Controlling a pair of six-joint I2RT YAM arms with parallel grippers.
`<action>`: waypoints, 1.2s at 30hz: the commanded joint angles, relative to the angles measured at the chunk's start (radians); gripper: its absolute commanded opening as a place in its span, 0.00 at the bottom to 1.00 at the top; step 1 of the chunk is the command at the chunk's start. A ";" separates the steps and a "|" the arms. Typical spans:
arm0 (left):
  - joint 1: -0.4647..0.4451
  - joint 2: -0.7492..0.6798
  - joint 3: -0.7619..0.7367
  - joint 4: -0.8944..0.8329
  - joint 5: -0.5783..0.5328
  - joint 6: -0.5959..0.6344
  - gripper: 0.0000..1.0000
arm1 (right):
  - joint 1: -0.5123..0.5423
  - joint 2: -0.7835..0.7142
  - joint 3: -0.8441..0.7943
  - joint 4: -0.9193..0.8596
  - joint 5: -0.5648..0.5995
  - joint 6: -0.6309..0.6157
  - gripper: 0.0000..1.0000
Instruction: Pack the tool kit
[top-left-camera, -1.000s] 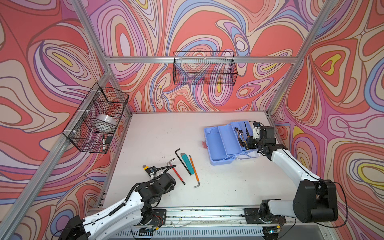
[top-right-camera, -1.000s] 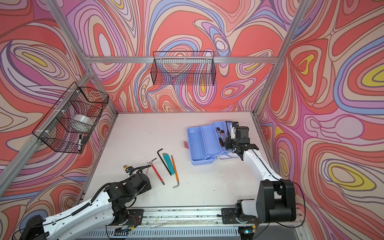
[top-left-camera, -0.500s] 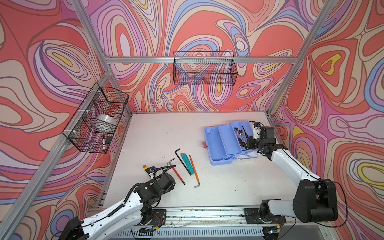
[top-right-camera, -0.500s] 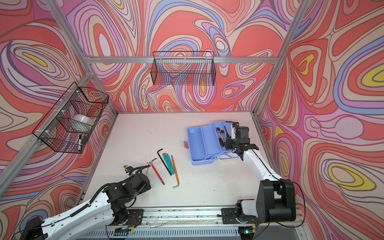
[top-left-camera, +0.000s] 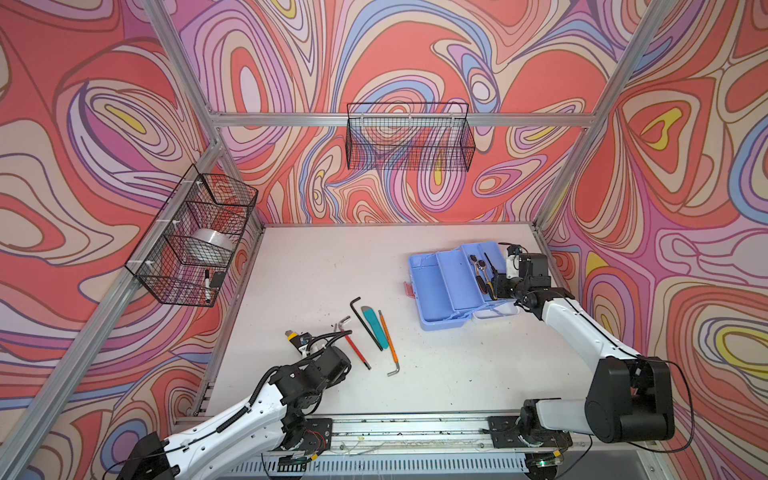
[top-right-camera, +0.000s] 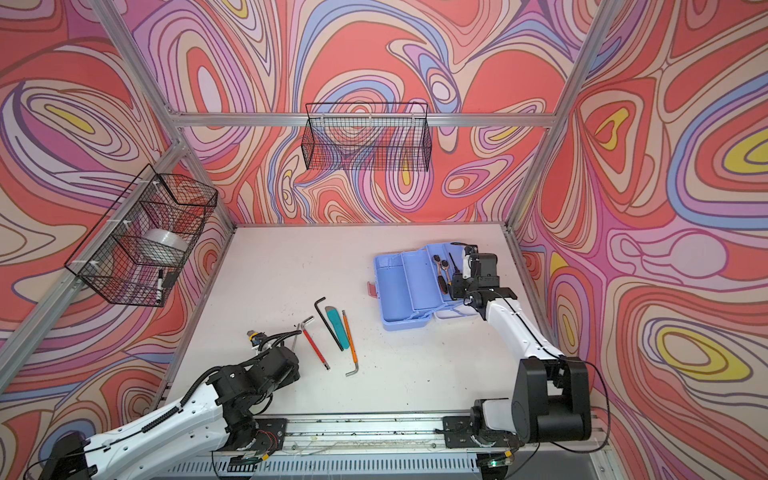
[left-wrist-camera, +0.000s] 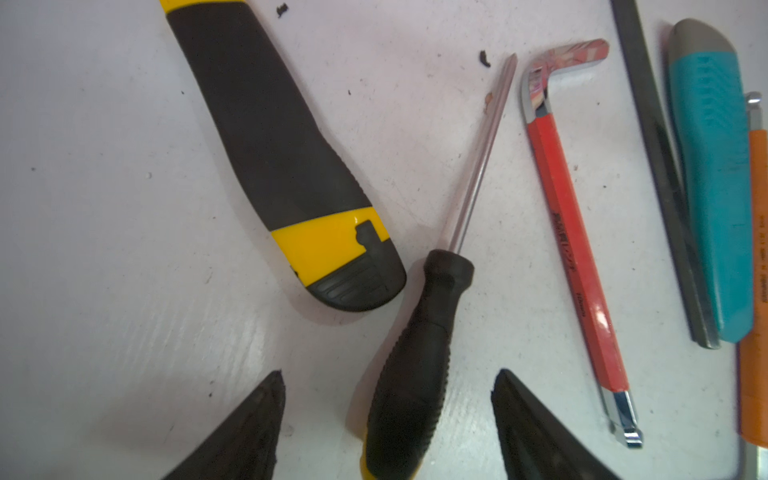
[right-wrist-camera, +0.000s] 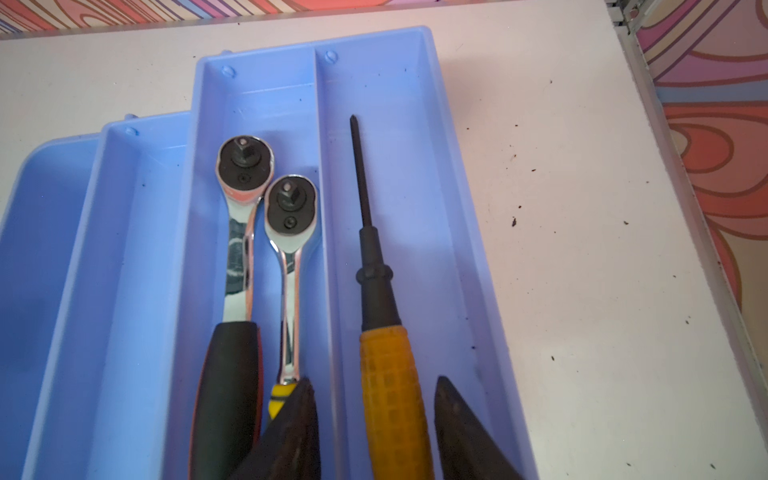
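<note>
The tool kit (top-left-camera: 436, 291) lies open on the surface (top-left-camera: 332, 270). In its outer compartment the yellow screwdriver (right-wrist-camera: 388, 357) rests between the parted jaws of the right claw (right-wrist-camera: 374, 380), so placement looks done. Well apart from the tool kit, the left claw (left-wrist-camera: 390, 371), also parted, straddles the black screwdriver (left-wrist-camera: 440, 291). Next it should close and lift.

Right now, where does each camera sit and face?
Top views: high above arm bases, looking down on table, tool kit; left arm, right arm show.
Left wrist: on left arm, down at black screwdriver; left gripper astride it.
Right wrist: on right arm, into tool kit at yellow-handled screwdriver; right gripper astride it.
Shared: red hex key, left wrist and top views.
</note>
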 joint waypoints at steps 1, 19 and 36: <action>-0.006 0.011 -0.007 0.012 -0.004 -0.001 0.78 | -0.004 -0.020 0.006 0.004 0.000 0.017 0.54; -0.007 0.091 -0.012 0.102 0.006 0.028 0.70 | -0.004 -0.064 0.006 0.007 -0.025 0.050 0.57; -0.006 0.137 -0.008 0.188 -0.022 0.068 0.64 | -0.004 -0.084 0.002 0.001 -0.030 0.050 0.58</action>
